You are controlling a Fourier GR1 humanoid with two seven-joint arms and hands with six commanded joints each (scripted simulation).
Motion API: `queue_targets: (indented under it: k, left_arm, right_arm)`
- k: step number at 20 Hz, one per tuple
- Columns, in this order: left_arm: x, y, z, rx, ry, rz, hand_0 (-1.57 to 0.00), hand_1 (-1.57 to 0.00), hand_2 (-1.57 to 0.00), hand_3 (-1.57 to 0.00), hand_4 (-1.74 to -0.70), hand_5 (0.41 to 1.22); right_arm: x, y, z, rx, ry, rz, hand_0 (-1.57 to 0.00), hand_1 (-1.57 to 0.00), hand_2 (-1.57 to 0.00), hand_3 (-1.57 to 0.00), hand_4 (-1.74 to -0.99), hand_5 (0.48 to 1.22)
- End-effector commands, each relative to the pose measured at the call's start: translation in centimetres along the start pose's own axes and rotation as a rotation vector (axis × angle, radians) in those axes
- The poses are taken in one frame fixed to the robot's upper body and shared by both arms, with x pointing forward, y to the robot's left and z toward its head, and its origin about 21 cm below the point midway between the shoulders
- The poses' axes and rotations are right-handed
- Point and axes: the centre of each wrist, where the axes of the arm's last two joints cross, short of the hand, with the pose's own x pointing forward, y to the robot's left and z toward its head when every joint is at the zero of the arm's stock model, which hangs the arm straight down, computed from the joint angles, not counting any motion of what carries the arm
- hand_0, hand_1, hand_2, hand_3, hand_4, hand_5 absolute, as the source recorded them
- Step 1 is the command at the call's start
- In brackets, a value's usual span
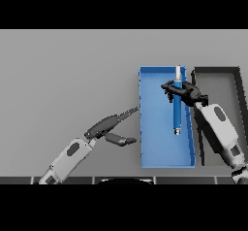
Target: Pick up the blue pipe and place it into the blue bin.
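Right hand [186, 92] curls round the blue pipe [177, 109] near its far end, long axis running toward the robot below the fist, over the blue bin [145, 128]; left hand [109, 128] open, idle, further off.

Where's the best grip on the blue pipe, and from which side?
Upper shaft, from the right. The blue pipe is long and thin and runs up-down over the blue bin, so fingers close across its narrow width. The right hand already grips there, below the pale tip. The left hand is idle on the bin's other side.
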Motion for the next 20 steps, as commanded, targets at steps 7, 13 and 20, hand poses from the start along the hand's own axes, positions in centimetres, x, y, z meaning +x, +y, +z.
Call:
queue_targets:
  k: [7,13,20]
  left_arm:
    - [0.3,0.3,0.4,0.0,-0.016,0.003,0.0,0.0,0.0,0.0,-0.89,0.453]
    - [0.0,0.4,0.1,0.006,-0.001,-0.001,0.0,0.0,0.0,0.0,-0.91,0.457]
    - [-0.1,-0.1,0.0,0.0,-0.007,0.02,0.0,0.0,0.0,0.0,-0.92,0.466]
  right_arm:
    - [-0.9,1.0,-0.3,-0.017,0.13,0.239,-0.22,-0.19,-0.19,-0.15,-1.165,0.924]
    - [-1.3,1.3,-1.2,-0.058,0.101,0.337,-0.06,-0.05,-0.05,-0.04,-1.124,0.738]
    - [-1.7,0.6,-1.0,-0.064,0.084,0.331,-0.01,-0.01,-0.01,-0.01,-1.132,0.675]
